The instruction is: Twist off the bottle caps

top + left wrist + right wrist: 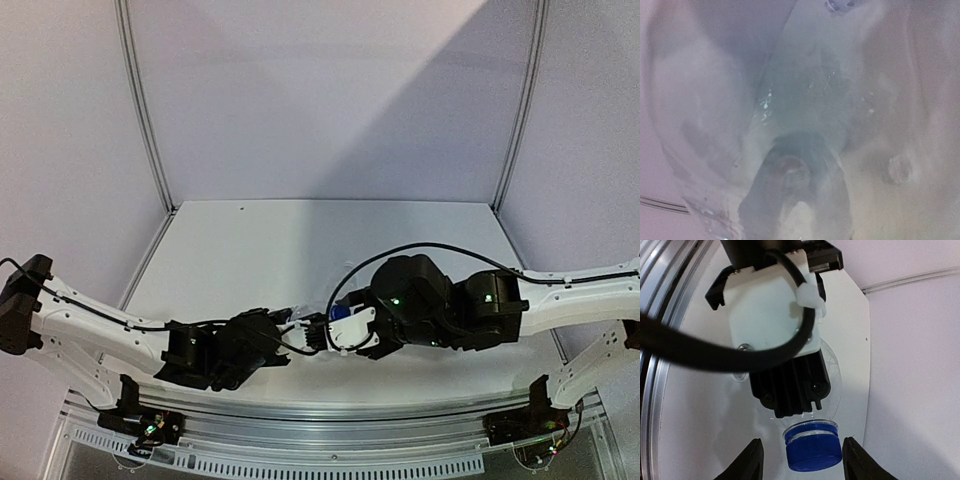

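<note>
Slippage seems likely: left gripper (pixel 792 395) pinches bottle (pixel 832 375), blue cap (pixel 812 450) at its 6 o'clock between right gripper's (pixel 800 442) spread fingers, and an off-centre squeeze there could spin bottle, not cap.

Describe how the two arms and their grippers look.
The left arm and right arm have white links, bulky black joint housings and thin black cables. Green lights glow on the right arm's housings. The left gripper is a white block joined to a black ribbed piece, with a white zip tie on its cable. The right gripper has black fingers.
</note>
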Robot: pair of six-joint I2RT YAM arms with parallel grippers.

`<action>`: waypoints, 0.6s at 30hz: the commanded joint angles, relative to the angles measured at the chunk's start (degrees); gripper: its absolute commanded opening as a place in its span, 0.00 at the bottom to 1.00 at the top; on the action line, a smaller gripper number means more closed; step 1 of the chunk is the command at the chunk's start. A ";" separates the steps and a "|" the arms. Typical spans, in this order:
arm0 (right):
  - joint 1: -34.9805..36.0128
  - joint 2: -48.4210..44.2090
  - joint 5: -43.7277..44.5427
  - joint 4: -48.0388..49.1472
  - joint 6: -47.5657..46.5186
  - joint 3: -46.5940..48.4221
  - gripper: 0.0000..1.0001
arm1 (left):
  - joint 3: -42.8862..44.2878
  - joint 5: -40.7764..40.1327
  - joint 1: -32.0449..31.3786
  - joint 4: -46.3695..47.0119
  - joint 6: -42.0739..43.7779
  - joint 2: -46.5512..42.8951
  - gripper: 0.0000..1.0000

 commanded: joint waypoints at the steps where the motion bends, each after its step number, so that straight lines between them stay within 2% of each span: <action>1: 0.12 -5.80 -8.06 2.72 5.71 -1.29 0.62 | 1.05 -0.36 -0.34 1.23 -1.95 -2.09 0.00; 2: 0.16 -7.90 -9.91 3.75 7.65 -1.74 0.69 | 1.04 -0.36 -0.34 1.30 -2.02 -2.25 0.00; 6: 0.16 -14.62 -14.65 6.49 14.54 -3.04 0.85 | 0.89 -0.36 -0.34 1.46 -2.20 -2.83 0.00; 9: -0.13 -18.71 -11.71 8.11 24.53 -2.20 0.99 | 0.75 -0.29 -0.34 1.82 -2.51 -3.34 0.00; 12: -4.64 -18.86 -9.88 3.47 38.92 2.29 0.99 | 0.52 -0.71 -0.34 2.13 -2.66 -3.92 0.00; 14: -8.71 -16.73 -10.47 -2.54 52.04 6.14 0.95 | 0.39 -1.77 -0.34 2.50 -2.39 -4.04 0.00; 16: -10.12 -13.70 -8.52 -7.66 58.96 8.23 0.92 | 0.26 -3.12 -0.34 3.15 -1.68 -3.91 0.00; 18: -11.94 -12.21 -11.15 -9.18 65.16 8.40 0.88 | 0.16 -4.30 -0.34 3.59 -1.02 -3.50 0.00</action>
